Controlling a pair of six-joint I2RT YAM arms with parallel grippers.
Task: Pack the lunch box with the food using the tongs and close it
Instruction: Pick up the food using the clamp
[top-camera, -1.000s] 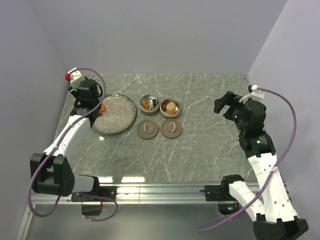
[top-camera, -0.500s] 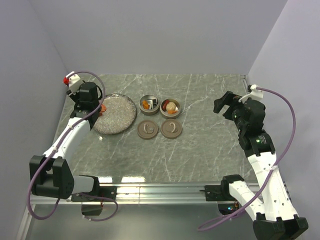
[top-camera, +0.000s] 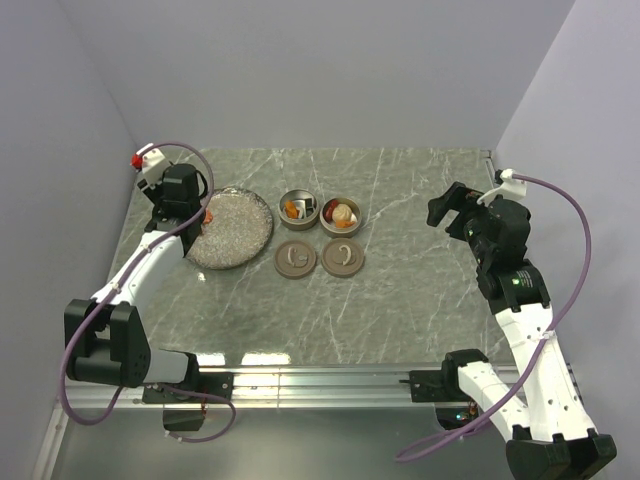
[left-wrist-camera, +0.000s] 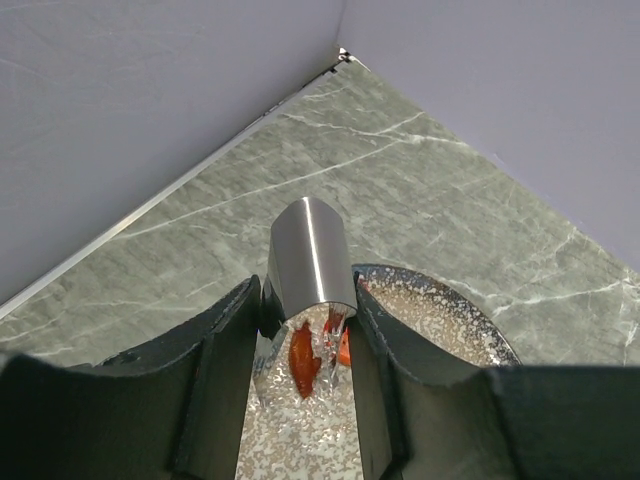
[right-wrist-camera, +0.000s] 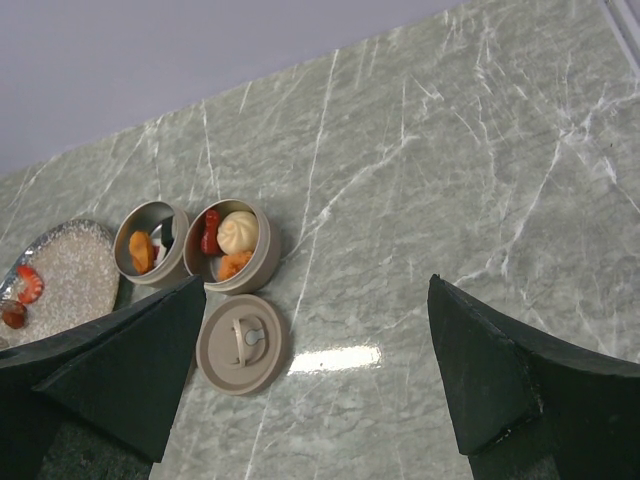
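My left gripper (left-wrist-camera: 310, 300) is shut on the silvery tongs (left-wrist-camera: 308, 250) over the left side of the speckled plate (left-wrist-camera: 440, 320). A red piece of food (left-wrist-camera: 303, 362) lies on the plate between the tongs' two thin arms, with an orange piece (left-wrist-camera: 345, 347) just beside it. The lunch box is two open round tins (top-camera: 299, 210) (top-camera: 341, 214), both holding orange, red and white food. Their lids (top-camera: 295, 259) (top-camera: 343, 257) lie flat in front of them. My right gripper (top-camera: 452, 208) hangs open and empty, well to the right of the tins.
The plate (top-camera: 240, 235) sits left of the tins, close to the left wall. The back wall and right wall border the marble table. A metal rail (top-camera: 320, 385) with both arm bases runs along the near edge.
The left wrist has shifted slightly over the plate's left edge, still holding the tongs. The right arm has not moved.
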